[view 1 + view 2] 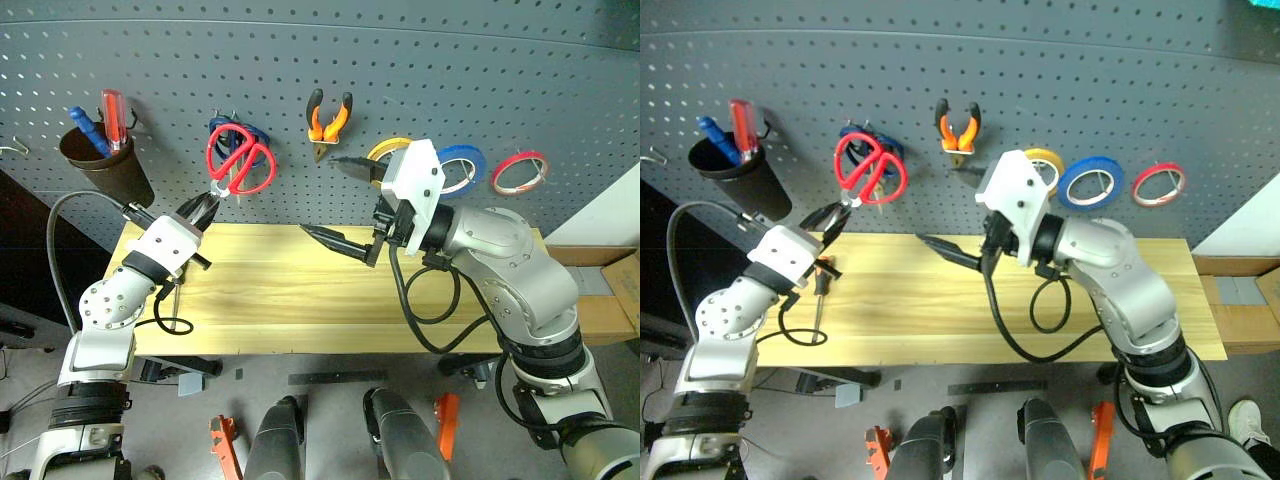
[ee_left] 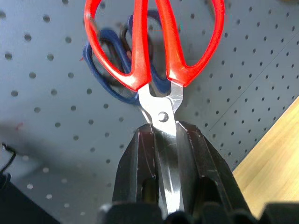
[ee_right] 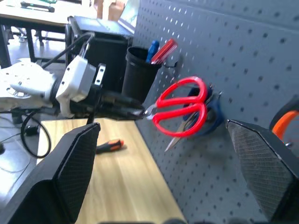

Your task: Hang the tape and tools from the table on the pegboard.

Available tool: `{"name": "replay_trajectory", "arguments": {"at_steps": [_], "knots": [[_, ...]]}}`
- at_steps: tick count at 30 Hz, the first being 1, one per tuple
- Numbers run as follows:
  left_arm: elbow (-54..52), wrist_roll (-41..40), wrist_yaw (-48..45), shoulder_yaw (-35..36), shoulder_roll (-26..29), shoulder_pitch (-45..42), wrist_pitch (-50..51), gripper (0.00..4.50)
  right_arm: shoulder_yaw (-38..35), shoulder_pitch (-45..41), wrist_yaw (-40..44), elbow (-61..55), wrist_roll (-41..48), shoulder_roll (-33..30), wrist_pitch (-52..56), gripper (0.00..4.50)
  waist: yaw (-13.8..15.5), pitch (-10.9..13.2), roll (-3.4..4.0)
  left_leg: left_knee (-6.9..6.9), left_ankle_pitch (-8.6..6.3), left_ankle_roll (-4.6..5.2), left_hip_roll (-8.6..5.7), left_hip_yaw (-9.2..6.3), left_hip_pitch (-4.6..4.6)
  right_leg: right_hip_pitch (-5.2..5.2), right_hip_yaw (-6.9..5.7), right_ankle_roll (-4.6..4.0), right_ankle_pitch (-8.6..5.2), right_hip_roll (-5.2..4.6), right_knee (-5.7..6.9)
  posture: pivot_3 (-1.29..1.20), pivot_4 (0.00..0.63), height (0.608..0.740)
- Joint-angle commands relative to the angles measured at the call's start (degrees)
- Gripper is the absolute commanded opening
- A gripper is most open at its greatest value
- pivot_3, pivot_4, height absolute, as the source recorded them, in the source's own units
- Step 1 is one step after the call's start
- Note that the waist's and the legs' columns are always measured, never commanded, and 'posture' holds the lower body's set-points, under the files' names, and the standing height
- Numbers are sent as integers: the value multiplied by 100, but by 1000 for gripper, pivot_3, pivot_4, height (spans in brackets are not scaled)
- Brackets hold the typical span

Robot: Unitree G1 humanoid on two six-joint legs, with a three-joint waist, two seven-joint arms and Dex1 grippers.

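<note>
- Currently the left hand [image 1: 203,210] is clamped shut on the blades of the red-handled scissors [image 1: 240,160], gripping near the pivot so that the two finger loops stand free and point up toward the pegboard [image 1: 330,50].
- Holding them by the blades looks deliberate: it leaves a loop open to slip over a hook, which a grip on the handles would block.
- The red loops sit just in front of the blue-handled scissors [image 2: 105,70], which already hang on the board, so the same hook or one beside it is probably the target; whether a loop has caught a hook cannot be told.
- The right hand [image 1: 340,200] has its fingers spread wide with nothing between them, raised over the middle of the tabletop [image 1: 300,300], apparently waiting clear of the left arm's work.
- The pliers [image 1: 328,122] and the blue tape [image 1: 460,168] already hang on the board, to the right of the scissors, the tape between the yellow roll [image 1: 385,152] and the red roll [image 1: 520,172].
- The screwdriver [image 1: 820,285] lies on the left part of the tabletop, not yet hung, so it is likely next.
</note>
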Motion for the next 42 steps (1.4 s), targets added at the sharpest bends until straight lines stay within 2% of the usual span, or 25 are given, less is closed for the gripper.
{"name": "replay_trajectory", "arguments": {"at_steps": [1,7,11,16,19,22,25,29,34,42], "knots": [[-83,-27,31,-43,-30,-57,168,970,-140,-90,-21,-130,92,55,-124,4500,0,0,0,0,0,0,0,0,0,0,0,0,0,0,0,-89,264,740],[-254,-59,69,-162,-181,-90,548,2836,-114,-43,-76,-143,71,87,-44,4500,0,0,0,0,0,0,0,0,0,0,1,0,0,0,1,-89,268,740],[-420,-224,102,-114,-352,123,1534,4241,48,147,-229,-200,40,23,506,4500,-1,0,0,0,0,0,1,-2,0,0,1,0,0,0,2,-91,273,740],[-730,-596,364,281,-631,674,3283,4241,616,420,-954,-352,-81,271,2036,4500,-46,2,2,-1,0,0,6,-9,1,-6,9,0,0,1,5,-82,294,740],[-763,-797,659,691,-629,782,4321,4241,653,468,-1509,-360,128,992,3072,4500,-44,19,3,0,0,0,16,-19,1,-10,8,0,0,12,10,-74,310,740],[-608,-970,828,1023,-524,621,4996,4241,773,341,-1845,-156,31,1525,3439,4500,-19,30,11,2,1,-1,19,-26,1,-9,-1,-1,0,19,14,-66,334,740],[4,-1133,930,1282,-361,146,5467,4241,932,111,-2048,269,-114,1907,3469,4500,20,51,18,7,2,-1,7,-24,1,-3,-3,-1,0,13,8,-58,355,740],[1037,-1221,837,1256,-177,-628,5630,4241,1113,-175,-2091,641,-175,2106,3461,4500,40,102,24,6,2,0,1,-20,1,-1,-8,0,-1,12,5,-53,374,740],[2338,-1118,504,872,-89,-1512,5492,4241,1310,-494,-2071,831,-286,2142,3434,4500,36,195,26,-6,1,0,-3,-19,-3,-14,-8,0,-1,12,3,-63,401,740],[4042,-1045,634,704,-94,-2229,4905,4241,1347,-771,-2079,866,-259,2269,3530,4500,-23,368,27,-8,-1,-2,2,-16,-8,-29,-1,0,-1,11,1,-102,440,740]]}}
